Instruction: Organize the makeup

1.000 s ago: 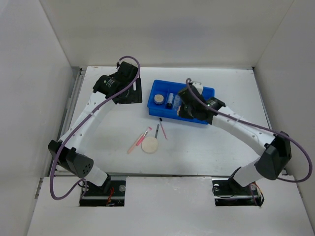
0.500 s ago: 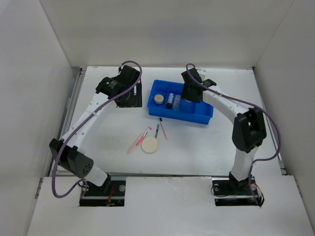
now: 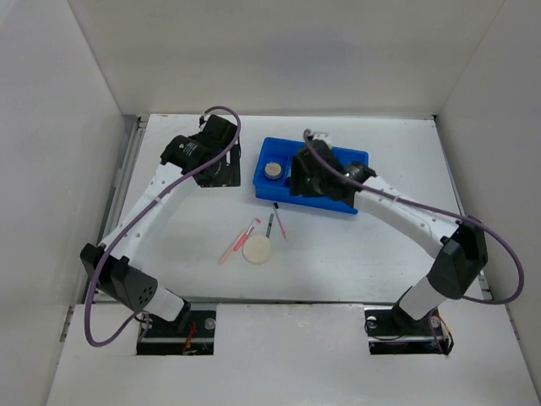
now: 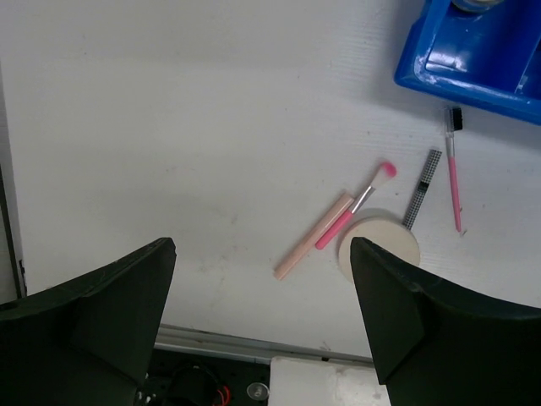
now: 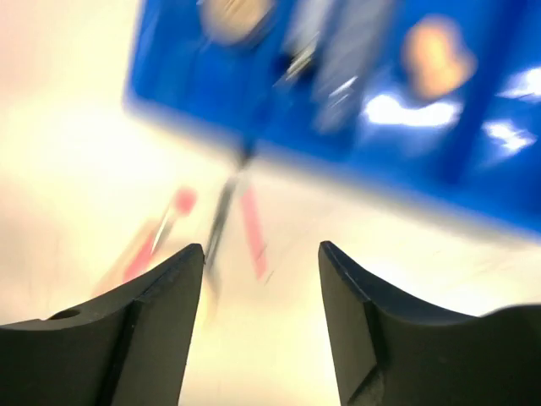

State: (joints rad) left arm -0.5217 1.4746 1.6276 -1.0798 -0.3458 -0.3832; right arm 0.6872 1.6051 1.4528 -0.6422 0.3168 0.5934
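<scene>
Top external view puts the unsorted makeup on the table [image 3: 169, 254] just in front of the blue tray [image 3: 359, 157]. There is a cream puff [image 3: 258, 250], with a pink brush [image 4: 359, 201] and a peach stick [image 4: 311, 247] side by side at its left. A dark stick [image 4: 423, 188] and a thin pink wand [image 4: 454, 173] lie between the puff and the tray's near wall. A round beige compact [image 3: 272, 169] already sits in the tray's left compartment.

The brush and peach stick slant from near-left to far-right. The dark stick and the wand run close to near-far.

Left wrist view has the left gripper [image 4: 260, 254] spread wide and empty, high above the table, with the cluster beyond its fingertips and off-centre. That arm is stretched far forward, its wrist beside the tray's left end.

Right wrist view is smeared, yet the right gripper [image 5: 260, 249] shows its fingers parted with nothing between them. The sticks lie directly beyond the gap, and a peach blob in the tray is probably the sponge [image 5: 435, 55]. The right arm arcs over from its base, with its wrist above the tray's middle.

I judge the right arm better placed for the wand or the dark stick: a short drop toward the near side, with the fingers closing across the stick's long axis, not along it
</scene>
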